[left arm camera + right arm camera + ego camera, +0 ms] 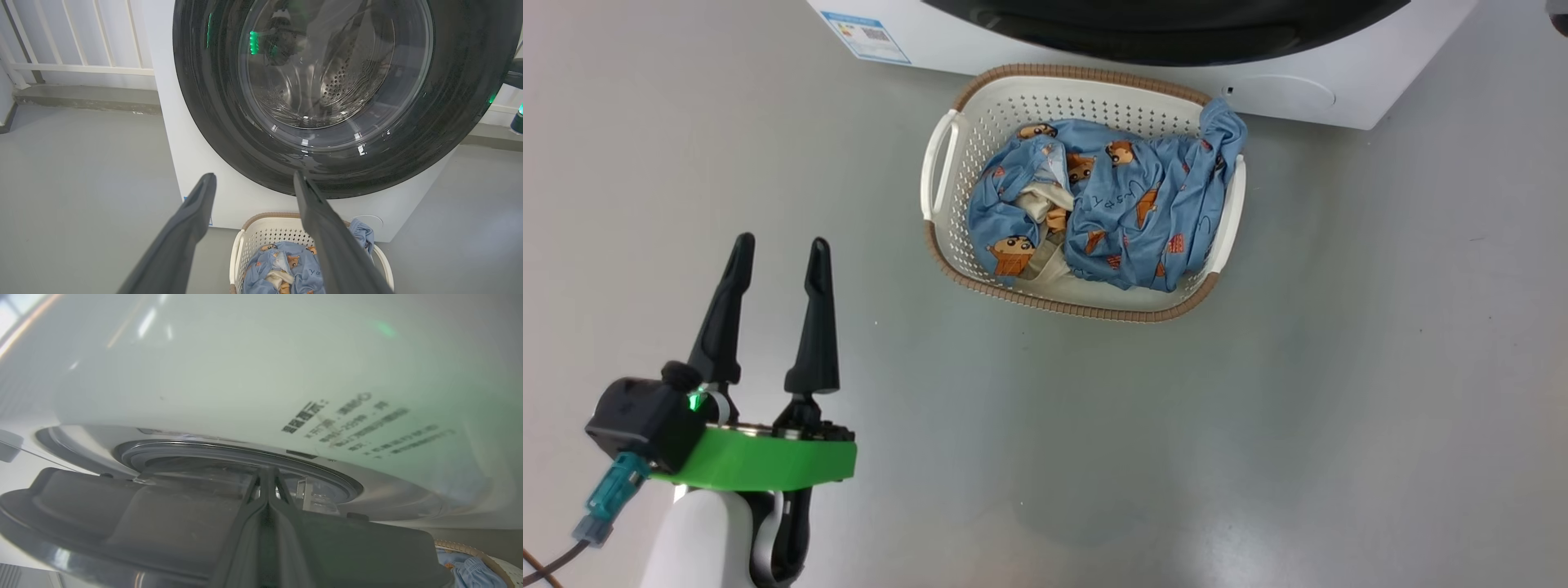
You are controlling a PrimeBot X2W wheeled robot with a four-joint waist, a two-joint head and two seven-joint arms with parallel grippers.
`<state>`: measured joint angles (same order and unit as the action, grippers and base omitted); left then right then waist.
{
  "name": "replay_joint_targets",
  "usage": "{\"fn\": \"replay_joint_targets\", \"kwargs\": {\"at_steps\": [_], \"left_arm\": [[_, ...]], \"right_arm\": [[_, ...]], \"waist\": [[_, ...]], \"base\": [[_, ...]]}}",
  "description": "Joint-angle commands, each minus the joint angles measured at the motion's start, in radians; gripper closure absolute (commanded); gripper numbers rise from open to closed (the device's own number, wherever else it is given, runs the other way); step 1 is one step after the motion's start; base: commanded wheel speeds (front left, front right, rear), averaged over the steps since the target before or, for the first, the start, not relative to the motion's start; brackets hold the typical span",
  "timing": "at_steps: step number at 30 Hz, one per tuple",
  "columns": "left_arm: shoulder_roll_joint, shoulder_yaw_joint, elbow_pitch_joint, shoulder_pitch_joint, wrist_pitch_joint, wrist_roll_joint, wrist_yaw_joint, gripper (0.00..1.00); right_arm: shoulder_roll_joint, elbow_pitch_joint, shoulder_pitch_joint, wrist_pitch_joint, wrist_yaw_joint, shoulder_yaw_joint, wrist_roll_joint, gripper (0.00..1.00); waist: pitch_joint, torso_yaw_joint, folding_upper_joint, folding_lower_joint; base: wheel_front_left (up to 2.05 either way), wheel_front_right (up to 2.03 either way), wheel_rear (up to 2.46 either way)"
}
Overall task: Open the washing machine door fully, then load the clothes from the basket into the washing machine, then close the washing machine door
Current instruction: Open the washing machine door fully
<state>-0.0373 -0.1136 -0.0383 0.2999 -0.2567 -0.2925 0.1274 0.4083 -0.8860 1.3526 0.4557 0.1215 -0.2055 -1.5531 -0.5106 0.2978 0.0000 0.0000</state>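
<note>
- Large round glossy black washing machine door [327,81] w/ bulging clear glass centre is seen on front of big white washer [1282,90].
- Light blue cartoon-print clothes [1111,204] are bundled in small cream perforated plastic basket [1045,102], set on grey floor [1258,408] just beside washer.
- Left gripper [781,240] is spread wide, empty; right gripper [267,471] is pressed closed by door's edge.

The left gripper [781,243] is held at 8 o'clock in the head view, its two dark fingers spread apart and pointed toward 12 o'clock, above a green wrist plate [760,464] and pale forearm [698,539]. The right gripper [267,475] is seen with fingers pressed together.
</note>
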Motion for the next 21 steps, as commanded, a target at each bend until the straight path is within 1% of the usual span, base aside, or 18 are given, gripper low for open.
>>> {"fn": "replay_joint_targets", "kwargs": {"at_steps": [1, 9, 21], "left_arm": [[-0.025, 0.040, 0.013, 0.015, -0.005, 0.000, 0.003, 0.00], [-0.023, 0.047, 0.001, -0.003, -0.005, 0.007, 0.003, 0.00], [-0.033, 0.066, -0.014, -0.042, -0.005, 0.015, 0.003, 0.00]], "right_arm": [[-0.047, 0.023, 0.001, 0.033, 0.009, -0.016, -0.012, 1.00], [-0.060, 0.020, -0.062, 0.082, 0.009, -0.020, -0.034, 1.00], [-0.093, 0.094, -0.198, 0.166, 0.009, -0.012, -0.086, 1.00]], "waist": [[0.012, -0.005, 0.0000, 0.0000], [0.066, -0.027, 0.0000, 0.0000], [0.151, -0.059, 0.0000, 0.0000]], "base": [[0.00, 0.00, 0.00], [0.00, 0.00, 0.00], [0.00, 0.00, 0.00]]}}
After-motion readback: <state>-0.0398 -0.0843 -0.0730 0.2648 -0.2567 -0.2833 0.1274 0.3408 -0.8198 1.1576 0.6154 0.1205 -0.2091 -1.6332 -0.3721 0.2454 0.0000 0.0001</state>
